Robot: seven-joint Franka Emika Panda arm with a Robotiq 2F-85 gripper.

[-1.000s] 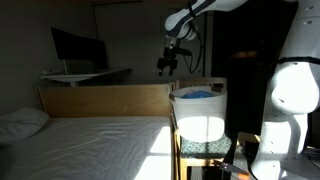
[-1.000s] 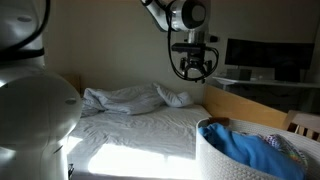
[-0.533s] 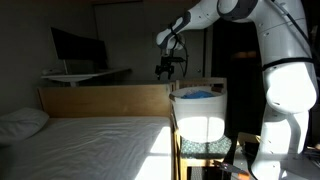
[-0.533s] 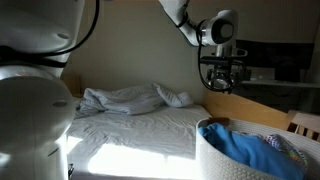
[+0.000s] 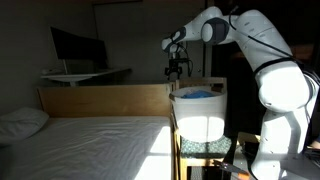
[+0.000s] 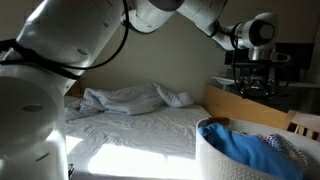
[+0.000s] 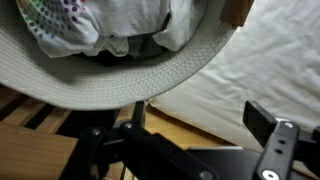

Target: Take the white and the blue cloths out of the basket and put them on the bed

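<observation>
Arm (image 5: 250, 30) swung toward basket (image 5: 198, 118), jaws spread empty, sunlit bed (image 5: 100, 145), monitor (image 5: 75, 45) on desk (image 5: 85, 74)

Matt basket (image 5: 200, 118), soft blue cloth (image 6: 252, 152), smooth wood bed frame (image 5: 105, 100), glossy plast. arm (image 5: 262, 35)

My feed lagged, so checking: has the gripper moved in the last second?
Yes. The gripper has shifted sideways from above the bed towards the basket, and is now roughly above its edge.
</observation>
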